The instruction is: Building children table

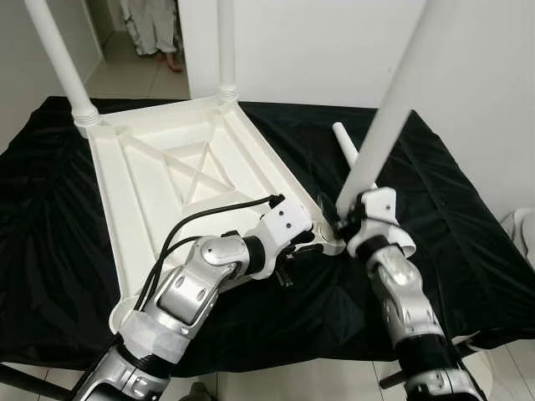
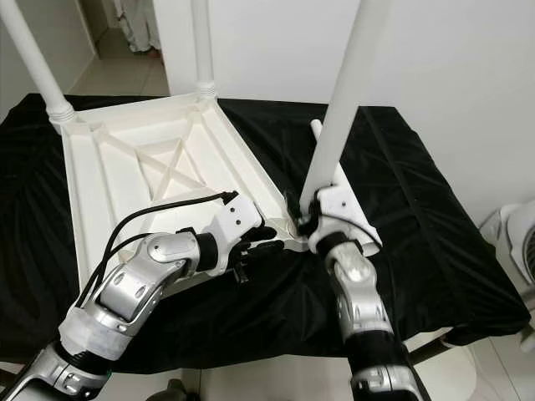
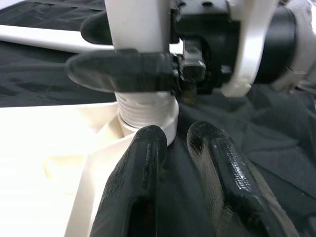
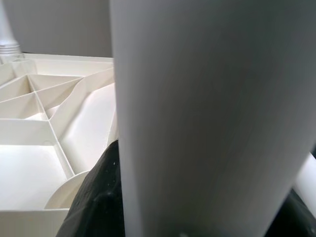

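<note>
- Overhead, left eye view: white tabletop (image 1: pixel 180 180) lies upside down on a black cloth (image 1: pixel 435 225), ribbed underside facing up. Two legs stand upright in the far corner sockets: far-left leg (image 1: pixel 58 58) and far-right leg (image 1: pixel 226 46).
- Same view: right gripper (image 1: pixel 344 219) is clamped on a third leg (image 1: pixel 393 109), which stands slightly tilted at the near-right corner of the tabletop. A fourth leg (image 1: pixel 347 150) lies flat on the cloth just behind it.
- Same view: left gripper (image 1: pixel 305 246) reaches across the near edge of the tabletop, fingertips just beside the base of the held leg. A person's feet (image 1: pixel 167 58) show on the tiled floor (image 1: pixel 125 75) through the doorway.
- Right eye view: same layout; held leg rises out of frame, right gripper around its lower end at the corner socket (image 2: pixel 294 238).
- Left wrist view: left fingers (image 3: pixel 143 173) lie slightly apart, holding nothing, tips near the threaded collar (image 3: pixel 145 111) of the held leg seated at the corner. Right fingers (image 3: pixel 121 71) wrap the leg just above the collar.
- Right wrist view: leg surface close up, one black finger (image 4: pixel 96 197) pressed against it; tabletop ribs beyond.
</note>
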{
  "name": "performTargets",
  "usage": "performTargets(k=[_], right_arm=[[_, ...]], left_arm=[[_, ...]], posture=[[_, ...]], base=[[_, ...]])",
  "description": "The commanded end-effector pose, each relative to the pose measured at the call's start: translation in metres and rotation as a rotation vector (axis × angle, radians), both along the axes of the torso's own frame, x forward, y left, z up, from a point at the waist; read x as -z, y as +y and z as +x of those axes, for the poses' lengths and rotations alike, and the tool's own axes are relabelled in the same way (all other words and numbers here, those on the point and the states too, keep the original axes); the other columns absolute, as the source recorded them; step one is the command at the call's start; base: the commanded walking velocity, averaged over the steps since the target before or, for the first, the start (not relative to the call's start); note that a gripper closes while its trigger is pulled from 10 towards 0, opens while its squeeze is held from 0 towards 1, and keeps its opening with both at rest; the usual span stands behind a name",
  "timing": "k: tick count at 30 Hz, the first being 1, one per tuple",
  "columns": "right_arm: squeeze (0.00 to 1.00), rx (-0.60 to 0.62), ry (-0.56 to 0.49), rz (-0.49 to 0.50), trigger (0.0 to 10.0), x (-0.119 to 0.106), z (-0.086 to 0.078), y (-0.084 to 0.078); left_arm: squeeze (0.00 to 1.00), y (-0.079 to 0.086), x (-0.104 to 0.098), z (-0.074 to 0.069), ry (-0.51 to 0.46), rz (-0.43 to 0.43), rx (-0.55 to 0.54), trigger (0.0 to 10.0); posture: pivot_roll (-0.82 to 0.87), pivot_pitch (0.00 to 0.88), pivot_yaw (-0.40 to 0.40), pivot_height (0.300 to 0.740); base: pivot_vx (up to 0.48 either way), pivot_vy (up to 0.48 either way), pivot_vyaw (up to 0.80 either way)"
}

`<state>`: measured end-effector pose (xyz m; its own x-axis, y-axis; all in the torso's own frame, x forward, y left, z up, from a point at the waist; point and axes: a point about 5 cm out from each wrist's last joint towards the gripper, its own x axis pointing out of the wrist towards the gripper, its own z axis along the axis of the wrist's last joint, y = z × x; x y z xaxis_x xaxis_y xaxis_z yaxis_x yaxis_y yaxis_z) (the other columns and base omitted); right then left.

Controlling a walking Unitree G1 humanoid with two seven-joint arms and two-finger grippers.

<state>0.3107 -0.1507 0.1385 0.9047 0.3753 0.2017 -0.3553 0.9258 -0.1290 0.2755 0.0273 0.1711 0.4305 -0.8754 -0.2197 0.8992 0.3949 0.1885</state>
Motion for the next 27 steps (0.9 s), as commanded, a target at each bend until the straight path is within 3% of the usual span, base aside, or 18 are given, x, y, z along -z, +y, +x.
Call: performTargets(k=[1,13,14,27], right_arm=[[0.0,-0.017,0.034,-0.03,10.0,0.011,-0.006,-0.001],[0.0,-0.014,0.022,-0.019,10.0,0.015,-0.01,-0.002],[0.0,0.002,0.077,0.022,10.0,0.019,-0.005,-0.003],[0.0,0.015,0.218,0.021,10.0,0.031,0.004,0.002]], left_arm=[[0.0,0.001,-0.001,-0.001,-0.003,-0.001,-0.018,10.0],[0.0,0.0,-0.002,-0.001,-0.005,0.001,-0.01,10.0],[0.0,0.0,-0.003,-0.001,-0.004,0.0,-0.011,10.0],[0.0,0.002,-0.004,-0.001,-0.009,0.001,-0.018,10.0]], posture=[[0.09,0.033,-0.023,0.74],[0.09,0.035,-0.017,0.74],[0.09,0.034,-0.015,0.74],[0.1,0.035,-0.019,0.74]], base=[[0.0,0.0,0.0],[0.0,0.0,0.0],[0.0,0.0,0.0],[0.0,0.0,0.0]])
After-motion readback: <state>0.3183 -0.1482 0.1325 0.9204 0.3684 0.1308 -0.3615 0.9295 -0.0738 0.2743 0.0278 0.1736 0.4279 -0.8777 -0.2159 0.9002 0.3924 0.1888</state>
